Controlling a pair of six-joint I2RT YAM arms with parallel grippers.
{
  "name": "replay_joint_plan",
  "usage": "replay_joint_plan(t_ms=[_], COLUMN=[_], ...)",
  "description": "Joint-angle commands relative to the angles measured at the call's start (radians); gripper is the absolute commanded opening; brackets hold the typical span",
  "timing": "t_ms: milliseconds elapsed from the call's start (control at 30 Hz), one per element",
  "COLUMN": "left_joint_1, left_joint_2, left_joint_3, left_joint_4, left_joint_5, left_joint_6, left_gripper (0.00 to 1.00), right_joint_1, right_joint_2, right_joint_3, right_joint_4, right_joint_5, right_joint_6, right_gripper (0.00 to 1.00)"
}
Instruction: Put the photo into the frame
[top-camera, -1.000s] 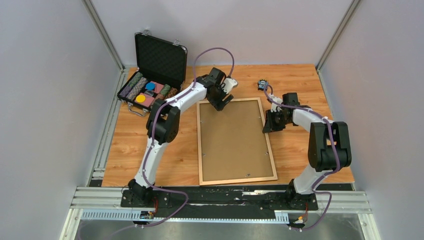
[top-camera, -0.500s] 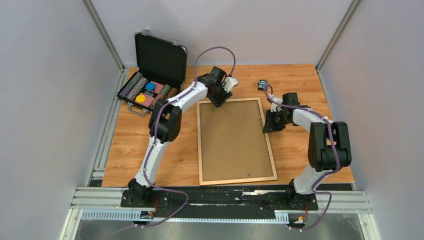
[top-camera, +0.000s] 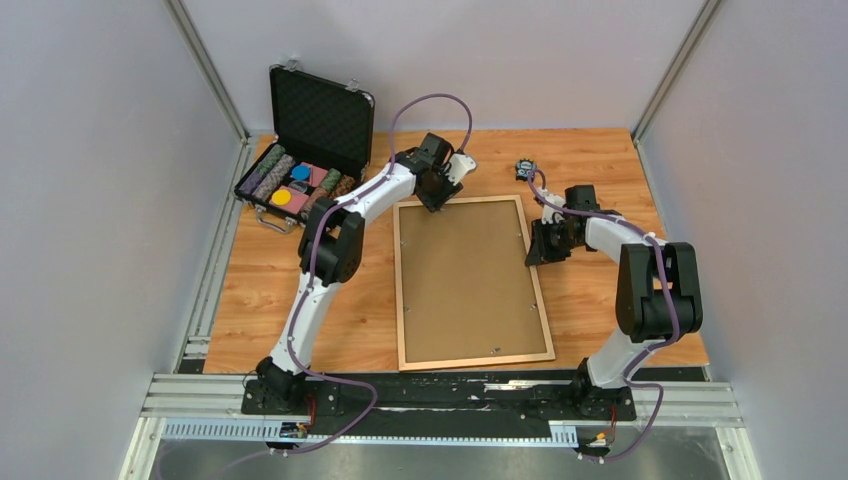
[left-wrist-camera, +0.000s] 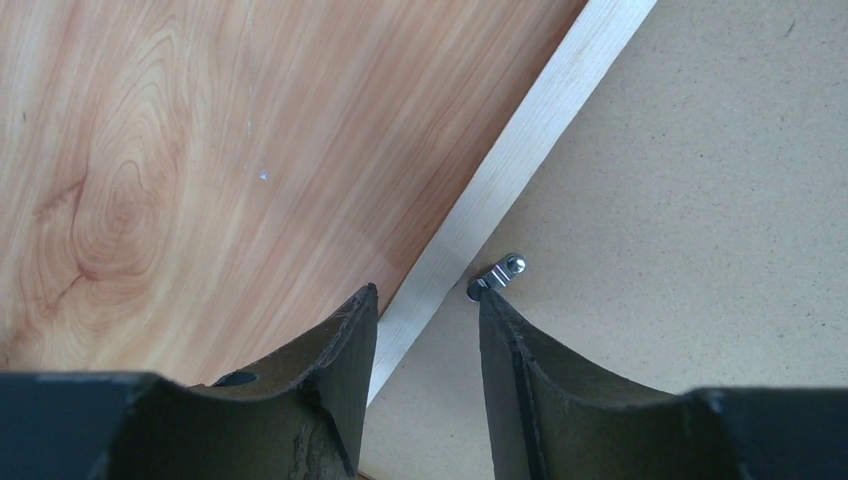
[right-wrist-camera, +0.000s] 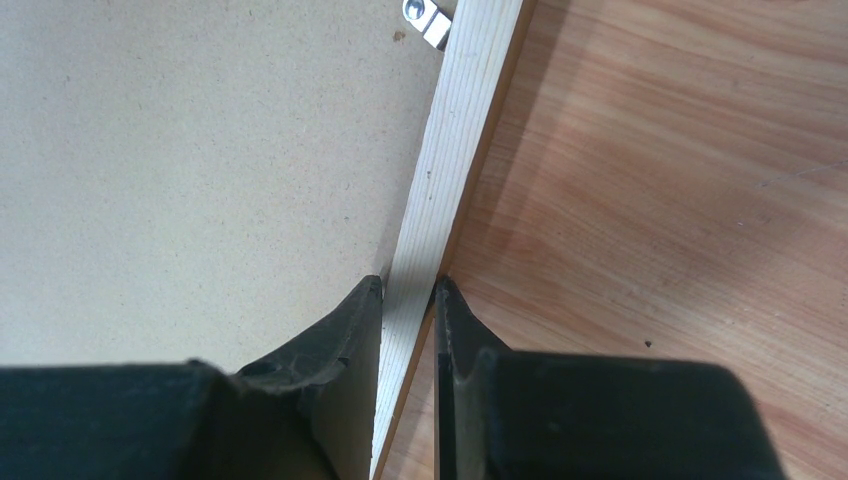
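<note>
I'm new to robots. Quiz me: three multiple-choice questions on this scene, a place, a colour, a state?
1. Where is the black case? A) far left corner of the table B) near right corner C) the middle
2. The backing board is what colour? A) blue B) brown C) white
3. The right hand is: A) hanging open B) lifting the case C) pinching a rail of the frame

1 A, seen from above. 2 B, in every view. 3 C, fingers press both rail sides.
</note>
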Motion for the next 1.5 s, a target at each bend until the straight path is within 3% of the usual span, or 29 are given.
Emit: replay_joint_plan(t_ms=[0, 700, 900, 1100, 1267, 1367, 1467], left_joint_1=[0.002, 0.002, 0.001, 0.002, 0.001, 0.001, 0.005], left_joint_2=[0.012, 0.003, -0.008, -0.013, -0.03, -0.043, -0.07], left_joint_3=[0.002, -0.079, -0.118, -0.153, -0.197, -0.199, -0.21], left_joint_4=[0.024, 0.143, 0.168, 0.189, 0.206, 0.196, 0.191], left_joint_5=[-0.011, -0.014, -0.013, -0.002, 0.016, 0.014, -0.006], left_joint_6=[0.019, -0.097, -0.187, -0.297, -0.358, -0.369, -0.359], left_gripper=[0.49, 0.28, 0.09, 0.02, 0.02, 0.08, 0.2], right_joint_1=[0.01, 0.01, 0.01, 0.009, 0.009, 0.009, 0.008], right_joint_2=[0.03, 0.042, 0.047, 0.048, 0.05, 0.051, 0.051], right_joint_3=[0.013, 0.018, 0.018, 0.017, 0.018, 0.018, 0.015], right_joint_4=[-0.005, -0.005, -0.004, -0.004, -0.002, -0.003, -0.003], right_joint_5=[-0.048, -0.046, -0.046, -0.049, -0.049, -0.049, -0.047], right_joint_6=[-0.034, -0.034, -0.034, -0.034, -0.036, -0.035, -0.037], right_gripper=[0.0, 0.0, 0.0, 0.0, 0.0, 0.0, 0.0])
